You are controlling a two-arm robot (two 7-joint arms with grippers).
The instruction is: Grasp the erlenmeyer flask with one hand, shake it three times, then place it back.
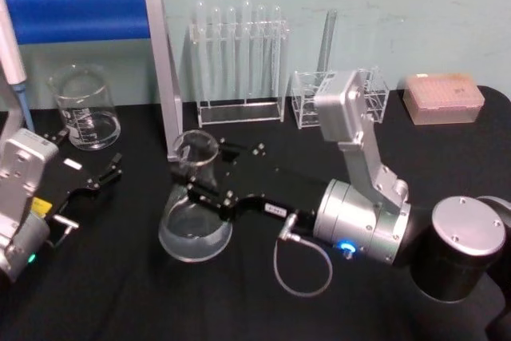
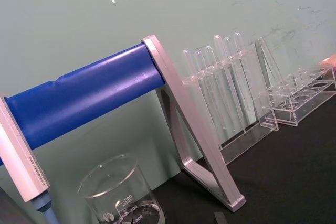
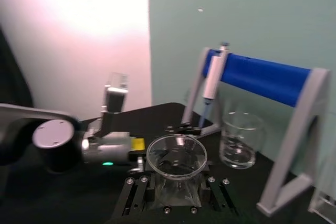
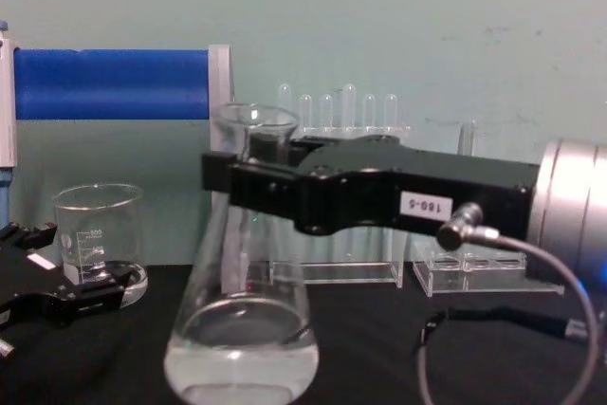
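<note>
Flask [image 1: 194, 221] is seen roughly upright in the air above the black table [image 1: 120, 301], left of centre, just in front of the foot of the stand's [image 1: 164, 69] right-side leg. Its base appears to be lifted clear of the table. Some clear liquid is seen in the wide base.

Right gripper [image 1: 200, 172] is reached in from the right, with its wrist raised over the table. The neck is clamped just under the flared rim, one finger on each side of the glass. In the right wrist view the rim is seen from above, centred between the two fingers. A grey cable is looped from the wrist down onto the table.

Left gripper [image 1: 92, 193] is parked low at the table's left edge, well apart from the flask, with its fingers spread and nothing between them.

Beaker [image 1: 84, 109] is placed behind the left gripper, under the stand's blue bar. A pipette [image 1: 14, 61] is hung at the stand's left end. A test tube rack [image 1: 239, 61] is set at the back wall behind the flask. A lower clear rack [image 1: 307, 101] is placed to its right, partly hidden by the right arm. A pink tip box [image 1: 443, 97] is set at the far right.
</note>
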